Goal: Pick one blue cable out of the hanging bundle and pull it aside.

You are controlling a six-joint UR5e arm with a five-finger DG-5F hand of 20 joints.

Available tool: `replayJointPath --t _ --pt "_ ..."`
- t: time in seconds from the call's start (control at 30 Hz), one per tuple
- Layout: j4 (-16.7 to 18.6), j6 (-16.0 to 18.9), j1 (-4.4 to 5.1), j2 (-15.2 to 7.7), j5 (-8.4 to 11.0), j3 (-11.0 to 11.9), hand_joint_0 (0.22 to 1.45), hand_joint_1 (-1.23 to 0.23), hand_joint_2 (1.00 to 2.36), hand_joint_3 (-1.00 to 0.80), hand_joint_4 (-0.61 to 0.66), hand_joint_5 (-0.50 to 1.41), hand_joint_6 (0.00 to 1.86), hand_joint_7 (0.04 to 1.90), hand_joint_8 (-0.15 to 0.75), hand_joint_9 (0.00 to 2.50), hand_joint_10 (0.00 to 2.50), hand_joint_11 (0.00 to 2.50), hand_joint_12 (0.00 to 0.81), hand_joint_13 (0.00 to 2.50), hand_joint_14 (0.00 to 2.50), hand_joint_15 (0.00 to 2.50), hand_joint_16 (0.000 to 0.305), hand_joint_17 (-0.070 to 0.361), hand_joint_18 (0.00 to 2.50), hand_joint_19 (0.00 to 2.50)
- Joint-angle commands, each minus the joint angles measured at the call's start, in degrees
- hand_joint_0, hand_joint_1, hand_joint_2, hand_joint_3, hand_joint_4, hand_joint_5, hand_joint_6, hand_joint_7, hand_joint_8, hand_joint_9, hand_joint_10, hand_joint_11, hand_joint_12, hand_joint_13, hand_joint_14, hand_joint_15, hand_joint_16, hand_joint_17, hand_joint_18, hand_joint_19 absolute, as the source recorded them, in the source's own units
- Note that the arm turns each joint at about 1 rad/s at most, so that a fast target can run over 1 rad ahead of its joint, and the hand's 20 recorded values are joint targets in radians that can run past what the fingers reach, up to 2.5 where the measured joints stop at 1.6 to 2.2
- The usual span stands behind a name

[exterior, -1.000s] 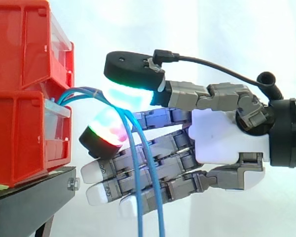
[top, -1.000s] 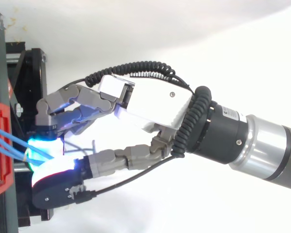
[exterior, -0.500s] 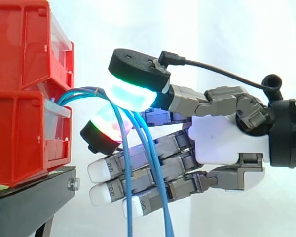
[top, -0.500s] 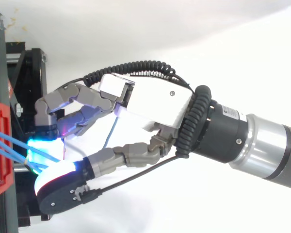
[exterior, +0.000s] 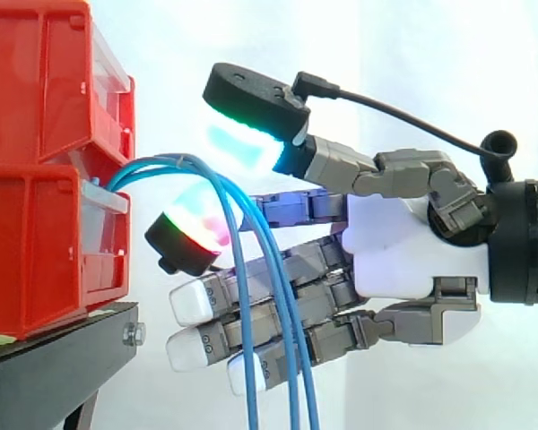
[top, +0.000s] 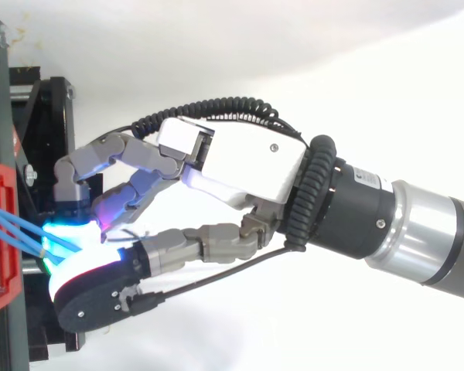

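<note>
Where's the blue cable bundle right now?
In the side view the blue cables arch out of the lower red bin at left, then hang down in front of the hand.

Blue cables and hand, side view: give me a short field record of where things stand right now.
cables: several blue cables arch out from the red bins and hang down together
hand: hand partly open, fingers bent, behind the hanging bundle
thumb pad: thumb pad raised above the arch, with a gap visible
finger pad: one finger pad under the arch; contact cannot be told
separation: no single cable pulled aside yet
support: bins on a black stand
</note>
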Motion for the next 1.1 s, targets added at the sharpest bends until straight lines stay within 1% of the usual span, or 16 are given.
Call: replayJointPath --t 0.0,0.07,0.23,0.27,0.33,0.4,0.47,0.5,0.57,0.63,0.67,0.77,0.8,0.83,0.97,1.07 --pt "0.0 0.66 -0.01 -0.04 -0.32 0.01 0.43 -0.62 1.0 -0.5 -0.05 -0.05 0.84 1.12 0.3 1.0 0.01 0.35 0.371 0.83 0.01 0.37 0.054 0.122 0.89 0.41" --pt "0.0 0.75 -0.01 -0.04 -0.32 -0.08 0.44 -0.64 1.0 -0.5 -0.04 -0.06 0.84 1.12 0.292 0.98 0.01 0.35 0.368 0.82 0.01 0.37 0.053 0.12 0.88 0.41" --pt "0.0 0.75 -0.01 -0.04 -0.32 0.01 0.55 -0.67 1.0 -0.49 -0.02 -0.07 0.84 1.18 0.274 0.94 0.01 0.36 0.339 0.77 0.01 0.39 0.046 0.104 0.8 0.46" --pt "0.0 0.75 -0.1 -0.04 -0.32 0.01 0.56 -0.7 1.01 -0.38 0.0 -0.07 0.84 1.18 0.277 0.92 0.01 0.37 0.341 0.76 0.01 0.4 0.046 0.104 0.8 0.46" --pt "-0.09 0.75 -0.1 -0.04 -0.32 0.01 0.56 -0.72 1.01 -0.3 0.03 -0.08 0.85 1.19 0.285 0.91 0.01 0.38 0.346 0.76 0.01 0.39 0.047 0.105 0.8 0.46" --pt "0.0 0.75 -0.1 -0.04 -0.32 0.01 0.55 -0.74 1.02 -0.16 0.07 -0.11 0.89 1.19 0.303 0.88 0.01 0.41 0.353 0.75 0.01 0.4 0.048 0.109 0.8 0.45" --pt "-0.09 0.75 -0.1 -0.04 -0.32 0.01 0.56 -0.77 1.02 -0.11 0.09 -0.11 0.91 1.14 0.334 0.89 0.01 0.42 0.383 0.77 0.01 0.39 0.055 0.124 0.85 0.4" --pt "-0.09 0.75 -0.1 -0.04 -0.32 0.01 0.58 -0.79 1.02 -0.09 0.09 -0.12 0.91 1.13 0.331 0.86 0.01 0.43 0.381 0.76 0.01 0.39 0.054 0.122 0.84 0.41" --pt "-0.09 0.75 -0.1 0.05 -0.32 0.01 0.62 -0.83 1.02 -0.15 0.07 -0.14 0.92 1.17 0.303 0.82 0.01 0.43 0.352 0.73 0.01 0.4 0.048 0.108 0.79 0.41" --pt "-0.09 0.75 -0.1 -0.04 -0.41 0.01 0.68 -0.88 1.02 -0.26 0.02 -0.14 0.92 1.19 0.287 0.81 0.01 0.44 0.349 0.71 0.01 0.38 0.048 0.108 0.78 0.39" --pt "-0.09 0.75 -0.19 -0.04 -0.41 -0.08 0.72 -0.9 1.01 -0.36 -0.03 -0.14 0.91 1.23 0.278 0.8 0.01 0.43 0.346 0.71 0.01 0.37 0.047 0.106 0.78 0.37" --pt "-0.09 0.75 -0.19 -0.04 -0.41 0.01 0.76 -0.93 1.0 -0.5 -0.13 -0.13 0.92 1.39 0.249 0.81 0.01 0.41 0.335 0.72 0.01 0.35 0.045 0.102 0.79 0.33" --pt "-0.09 0.75 -0.19 -0.04 -0.32 0.01 0.77 -0.93 1.0 -0.5 -0.17 -0.13 0.92 1.46 0.234 0.82 0.01 0.4 0.331 0.74 0.01 0.34 0.044 0.099 0.8 0.33" --pt "-0.18 0.75 -0.27 0.05 -0.41 -0.08 0.77 -0.94 1.0 -0.5 -0.18 -0.12 0.92 1.47 0.229 0.84 0.01 0.4 0.328 0.74 0.01 0.34 0.044 0.098 0.8 0.33" --pt "-0.53 0.92 -0.36 0.05 -0.94 0.01 0.77 -0.96 1.0 -0.5 -0.26 -0.11 0.94 1.39 0.189 0.88 0.01 0.41 0.313 0.77 0.01 0.35 0.042 0.094 0.82 0.33" --pt "-0.53 1.01 -0.45 0.05 -1.55 0.01 0.75 -0.98 1.0 -0.5 -0.26 -0.1 0.94 1.35 0.185 0.89 0.01 0.4 0.308 0.79 0.01 0.37 0.041 0.092 0.83 0.33"
